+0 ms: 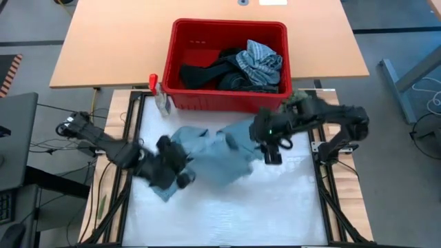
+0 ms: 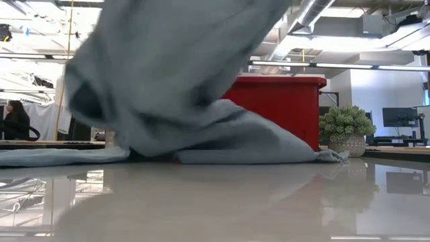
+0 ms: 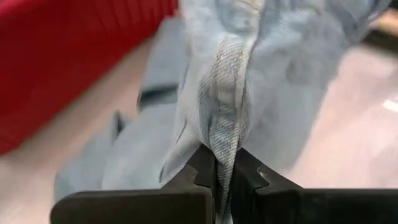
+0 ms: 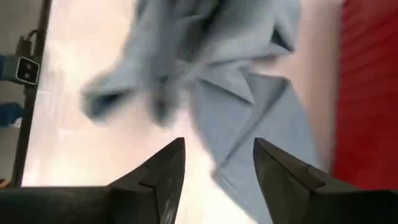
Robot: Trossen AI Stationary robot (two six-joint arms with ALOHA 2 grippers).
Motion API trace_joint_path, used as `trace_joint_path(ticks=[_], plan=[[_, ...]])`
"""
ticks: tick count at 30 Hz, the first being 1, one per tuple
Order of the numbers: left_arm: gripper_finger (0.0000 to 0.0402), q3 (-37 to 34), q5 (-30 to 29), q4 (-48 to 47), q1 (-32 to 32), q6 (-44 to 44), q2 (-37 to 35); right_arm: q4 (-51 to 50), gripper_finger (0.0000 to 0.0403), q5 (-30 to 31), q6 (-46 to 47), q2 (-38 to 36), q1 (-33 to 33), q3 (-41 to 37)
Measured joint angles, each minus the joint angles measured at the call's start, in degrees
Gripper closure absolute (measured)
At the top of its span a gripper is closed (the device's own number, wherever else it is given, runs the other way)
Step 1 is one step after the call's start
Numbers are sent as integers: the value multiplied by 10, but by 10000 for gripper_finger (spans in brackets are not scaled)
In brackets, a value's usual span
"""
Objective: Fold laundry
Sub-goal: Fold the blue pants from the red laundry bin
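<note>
**Inspector A:** Garment (image 1: pixel 220 155) under inspection — light blue, soft, lying crumpled on the white work surface (image 1: pixel 275 213) just in front of the red basket (image 1: pixel 227 96). It is bunching into uneven folds, with a collar-like flap showing in the right wrist view. The low view is showing part of it hanging raised above the table while the rest is resting flat.

**Inspector B:** Grip status?

**Inspector A:** The left gripper (image 3: pixel 225 180) is sitting at the garment's left end, fingers pinched tight on a seamed fold of the cloth. The right gripper (image 4: pixel 217 168) is hovering over the garment's right part, near the basket's front wall, jaws standing apart and holding nothing.

**Inspector B:** Other laundry?

**Inspector A:** Striped grey-blue cloth (image 1: pixel 258 60) and dark garments (image 1: pixel 207 72) are lying heaped inside the basket.

**Inspector B:** Edges and clearance?

**Inspector A:** The garment's far edge is lying close to the basket — whether it is touching, I cannot tell. Dark frame rails (image 1: pixel 324 186) are bordering the surface on both sides. The near half of the surface, toward the front edge, is lying bare.
</note>
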Motion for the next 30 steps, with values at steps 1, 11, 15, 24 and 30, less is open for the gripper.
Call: trace_joint_path(ticks=[1, 11, 15, 24, 30], plan=[[401, -17, -12, 3, -23, -8, 0, 48, 184, -7, 1, -21, 9, -55], [401, -201, -125, 77, -151, -167, 1, 586, 184, -37, 31, -123, 63, -446], [401, -212, -125, 144, -141, -140, 1, 647, 184, -32, 25, -91, 74, -493], [401, -204, -93, 163, -92, -97, -49, 715, 184, -39, 24, 8, 82, -497], [401, -204, -87, 162, -80, -78, -122, 751, 184, -42, 46, 46, 109, -497]])
